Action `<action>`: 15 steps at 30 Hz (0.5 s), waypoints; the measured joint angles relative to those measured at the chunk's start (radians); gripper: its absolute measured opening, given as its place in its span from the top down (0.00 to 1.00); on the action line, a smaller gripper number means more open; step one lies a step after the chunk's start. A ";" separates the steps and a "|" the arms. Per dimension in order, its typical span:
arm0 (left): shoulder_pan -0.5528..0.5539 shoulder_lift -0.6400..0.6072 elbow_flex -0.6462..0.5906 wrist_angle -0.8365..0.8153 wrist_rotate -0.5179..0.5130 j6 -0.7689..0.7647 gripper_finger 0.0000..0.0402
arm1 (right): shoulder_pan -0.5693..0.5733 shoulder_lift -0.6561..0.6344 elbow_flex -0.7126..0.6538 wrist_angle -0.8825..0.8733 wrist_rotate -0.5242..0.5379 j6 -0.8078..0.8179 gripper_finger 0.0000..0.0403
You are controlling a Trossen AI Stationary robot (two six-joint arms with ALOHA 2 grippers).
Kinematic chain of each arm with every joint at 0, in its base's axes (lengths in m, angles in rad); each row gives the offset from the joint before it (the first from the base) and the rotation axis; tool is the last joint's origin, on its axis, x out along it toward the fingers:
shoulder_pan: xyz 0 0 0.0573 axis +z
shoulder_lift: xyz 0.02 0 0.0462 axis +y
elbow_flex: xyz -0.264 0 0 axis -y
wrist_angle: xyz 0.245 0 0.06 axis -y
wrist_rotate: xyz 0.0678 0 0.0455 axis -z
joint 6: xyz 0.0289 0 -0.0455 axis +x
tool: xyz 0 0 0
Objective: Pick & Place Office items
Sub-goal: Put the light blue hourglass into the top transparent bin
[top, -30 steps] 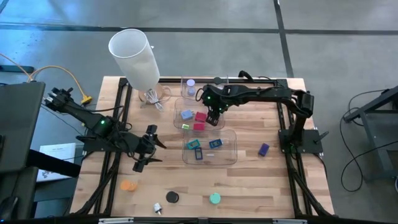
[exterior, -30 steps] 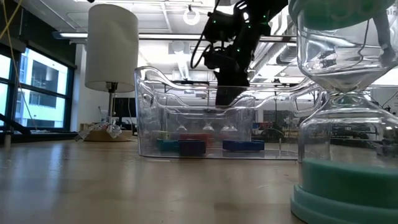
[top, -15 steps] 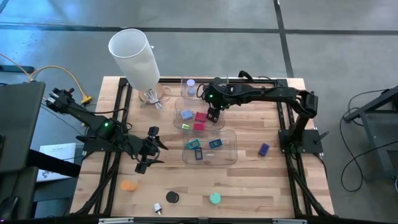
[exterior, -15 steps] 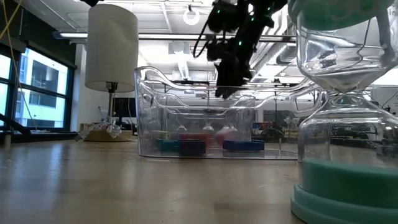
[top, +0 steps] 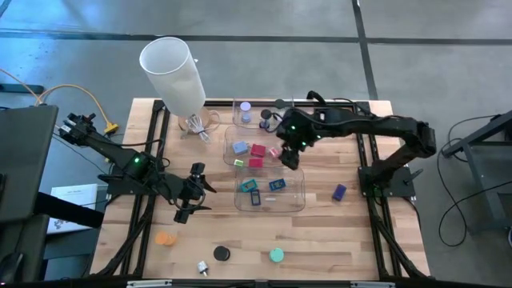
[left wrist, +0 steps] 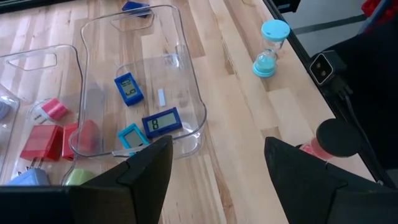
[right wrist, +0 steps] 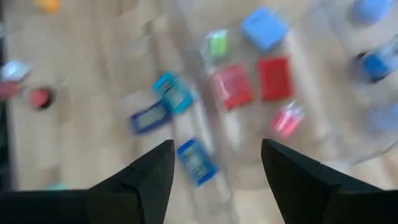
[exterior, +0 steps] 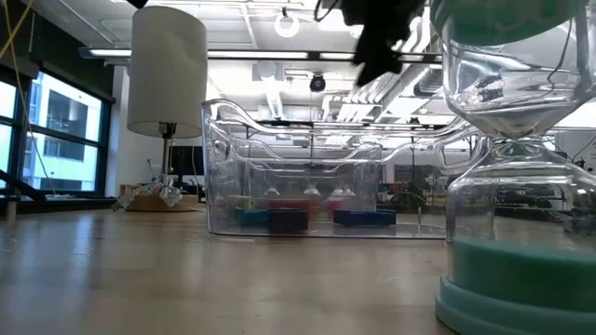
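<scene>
The right end effector hangs above the right edge of the middle clear bin, its fingers spread with nothing between them. Under it in that bin lie two red blocks, a blue block, a small green piece and a pink piece. The near clear bin, just in front, holds three small blue and teal blocks. The left end effector waits to the left of the bins, well above the table, fingers spread and empty. A purple block lies right of the bins. Along the near table edge sit an orange disc, a black disc and a teal hourglass. A tall white cylinder stands at the far left.
</scene>
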 joint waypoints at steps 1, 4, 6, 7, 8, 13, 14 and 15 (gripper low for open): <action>0.000 0.000 0.000 -0.001 0.000 0.000 0.39 | 0.008 -0.019 0.000 -0.028 -0.017 0.015 0.43; 0.000 0.000 0.000 -0.001 0.000 -0.008 0.39 | 0.060 -0.051 -0.002 -0.093 -0.059 0.112 0.43; 0.000 0.000 0.000 -0.001 0.000 -0.013 0.39 | 0.091 -0.076 -0.001 -0.156 -0.062 0.197 0.44; 0.000 0.000 0.000 -0.001 -0.001 -0.013 0.39 | 0.110 -0.082 -0.002 -0.183 -0.061 0.233 0.44; 0.000 0.000 0.000 -0.001 -0.001 -0.014 0.39 | 0.132 -0.088 -0.002 -0.198 -0.060 0.264 0.44; 0.000 0.007 0.000 -0.001 -0.001 -0.021 0.39 | 0.257 -0.101 -0.002 -0.263 -0.056 0.363 0.43; 0.000 0.011 0.000 -0.002 -0.001 -0.023 0.39 | 0.288 -0.101 -0.002 -0.265 -0.056 0.377 0.43; 0.000 0.016 0.000 -0.001 -0.001 -0.026 0.39 | 0.322 -0.101 -0.002 -0.267 -0.053 0.391 0.43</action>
